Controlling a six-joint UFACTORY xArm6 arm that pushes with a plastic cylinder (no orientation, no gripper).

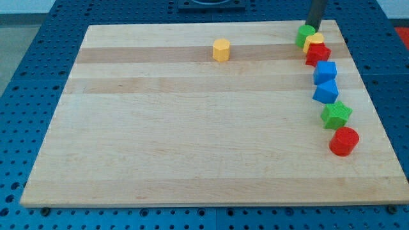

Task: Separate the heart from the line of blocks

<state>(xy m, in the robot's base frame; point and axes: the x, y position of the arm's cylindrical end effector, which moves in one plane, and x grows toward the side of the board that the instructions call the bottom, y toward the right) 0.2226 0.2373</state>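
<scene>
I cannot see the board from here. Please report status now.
My tip at the line's top end, behind the green block. Small yellow heart-shaped block wedged between green block and red block. Not yet separated.

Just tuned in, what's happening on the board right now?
My tip sits at the view's top right, right behind the green block that heads a line down the right side: yellow heart, red block, two blue blocks, green star, red cylinder. The heart is not yet separated. A yellow hexagon stands alone on the board.
</scene>
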